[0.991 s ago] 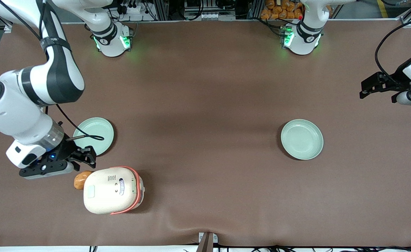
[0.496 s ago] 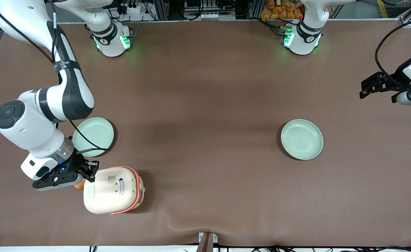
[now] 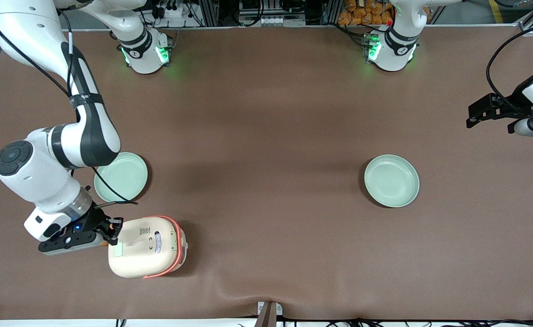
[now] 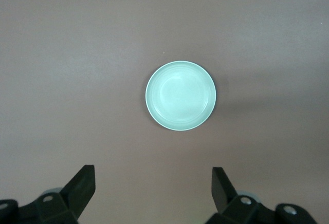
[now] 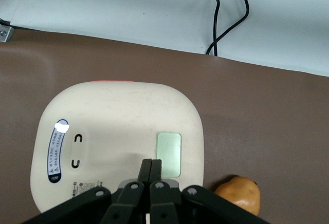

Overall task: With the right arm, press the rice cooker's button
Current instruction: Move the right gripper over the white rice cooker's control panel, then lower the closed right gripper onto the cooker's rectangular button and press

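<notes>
The cream-white rice cooker [image 3: 146, 246] with its orange-red trim stands near the table's front edge at the working arm's end; it also shows in the right wrist view [image 5: 115, 131]. Its pale greenish button [image 5: 168, 153] sits at the lid's end nearest the gripper; it also shows in the front view [image 3: 117, 248]. My right gripper [image 3: 115, 227] is shut and empty, its fingertips [image 5: 151, 163] pressed together just over the lid, beside the button's edge. The right arm [image 3: 44, 177] reaches down from above the cooker's end.
A pale green plate [image 3: 121, 176] lies just farther from the front camera than the cooker. A second green plate [image 3: 391, 180] lies toward the parked arm's end, also in the left wrist view [image 4: 180, 95]. An orange-brown fruit [image 5: 238, 193] lies on the table beside the cooker, under the gripper.
The right arm swung toward the cooker and lowered; the gripper moved from beside the cooker to over the lid's button end, now covering the orange fruit in the front view.
</notes>
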Robot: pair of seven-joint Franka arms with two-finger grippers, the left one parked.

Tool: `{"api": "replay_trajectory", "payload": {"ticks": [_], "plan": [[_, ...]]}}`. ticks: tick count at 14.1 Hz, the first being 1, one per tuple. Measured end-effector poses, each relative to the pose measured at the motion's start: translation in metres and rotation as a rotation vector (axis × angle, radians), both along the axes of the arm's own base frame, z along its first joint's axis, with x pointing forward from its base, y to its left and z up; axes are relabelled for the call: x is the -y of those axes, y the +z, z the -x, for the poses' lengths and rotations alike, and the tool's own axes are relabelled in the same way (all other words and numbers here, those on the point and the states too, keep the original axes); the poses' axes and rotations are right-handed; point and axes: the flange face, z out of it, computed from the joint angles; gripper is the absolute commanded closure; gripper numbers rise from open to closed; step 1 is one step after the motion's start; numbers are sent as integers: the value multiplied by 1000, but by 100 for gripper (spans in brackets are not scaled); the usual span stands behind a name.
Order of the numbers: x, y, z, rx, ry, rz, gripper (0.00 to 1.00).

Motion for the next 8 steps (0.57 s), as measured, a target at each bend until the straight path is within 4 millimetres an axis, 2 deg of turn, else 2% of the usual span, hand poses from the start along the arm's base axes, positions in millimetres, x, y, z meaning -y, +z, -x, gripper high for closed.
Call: {"api": "replay_trajectory", "payload": {"ticks": [8], "plan": [[10, -16, -9, 54, -12, 4, 100]]}}
